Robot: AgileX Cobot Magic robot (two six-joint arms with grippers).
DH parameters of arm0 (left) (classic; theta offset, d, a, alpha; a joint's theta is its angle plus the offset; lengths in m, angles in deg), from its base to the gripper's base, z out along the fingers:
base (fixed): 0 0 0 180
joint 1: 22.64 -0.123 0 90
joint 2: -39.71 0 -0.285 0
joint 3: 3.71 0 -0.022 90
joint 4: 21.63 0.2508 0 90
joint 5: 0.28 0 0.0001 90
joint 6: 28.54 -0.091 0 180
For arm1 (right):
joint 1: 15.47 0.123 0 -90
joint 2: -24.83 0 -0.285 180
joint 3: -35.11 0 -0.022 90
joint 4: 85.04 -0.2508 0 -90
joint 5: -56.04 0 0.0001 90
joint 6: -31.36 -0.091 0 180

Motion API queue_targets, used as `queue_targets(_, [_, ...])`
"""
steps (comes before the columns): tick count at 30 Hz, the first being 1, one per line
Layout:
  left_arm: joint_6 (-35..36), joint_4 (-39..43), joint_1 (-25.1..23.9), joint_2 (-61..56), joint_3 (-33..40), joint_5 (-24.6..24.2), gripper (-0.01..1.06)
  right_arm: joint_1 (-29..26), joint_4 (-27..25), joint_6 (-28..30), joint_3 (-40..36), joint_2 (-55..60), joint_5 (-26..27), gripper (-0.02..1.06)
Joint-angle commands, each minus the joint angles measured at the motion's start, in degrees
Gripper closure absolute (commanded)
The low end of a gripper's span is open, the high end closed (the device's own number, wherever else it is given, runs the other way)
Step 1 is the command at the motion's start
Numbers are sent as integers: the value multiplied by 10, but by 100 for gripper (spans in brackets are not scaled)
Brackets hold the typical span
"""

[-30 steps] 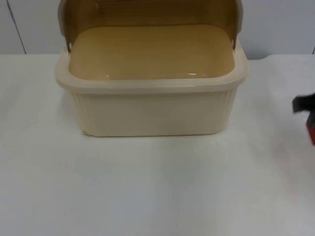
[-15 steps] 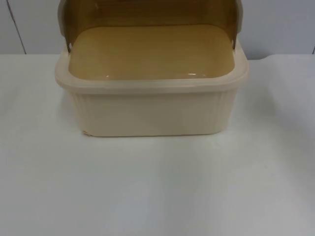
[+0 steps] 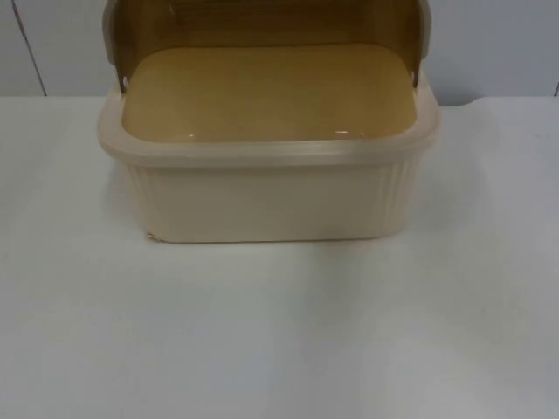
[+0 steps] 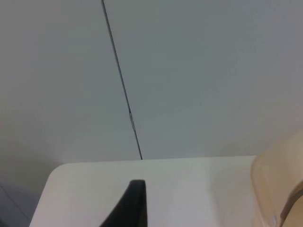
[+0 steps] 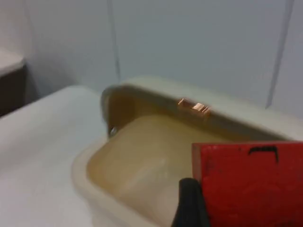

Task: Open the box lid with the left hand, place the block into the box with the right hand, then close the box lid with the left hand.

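Cream box [image 3: 266, 188]: on white counter [image 3: 279, 332], against grey partition wall [image 4: 199, 71]; lid [image 3: 262, 22] raised upright at rear.
Red block [image 5: 248, 182]: gripped in right claw [image 5: 191, 203], above box rim.
Left claw [image 4: 130, 205]: waiting beside box near counter edge; finger state cannot be told.

Fixed top camera looking down and forward across the white table top [image 3: 279, 340], both wrist cameras facing the grey partition wall [image 4: 199, 71], all three sharing the cream ribbed plastic box [image 3: 266, 196], right wrist nearest it.
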Motion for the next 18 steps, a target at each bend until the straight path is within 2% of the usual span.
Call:
queue_targets(1, [2, 1, 3, -4, 1, 1, 0, 4, 8, 6, 6, 47, 15, 105])
queue_targets(6, [2, 0, 3, -4, 1, 1, 0, 4, 8, 48, 44, 123, 6, 105])
queue_targets(18, [2, 0, 3, -4, 1, 1, 0, 2, -12, 54, 212, 335, -11, 105])
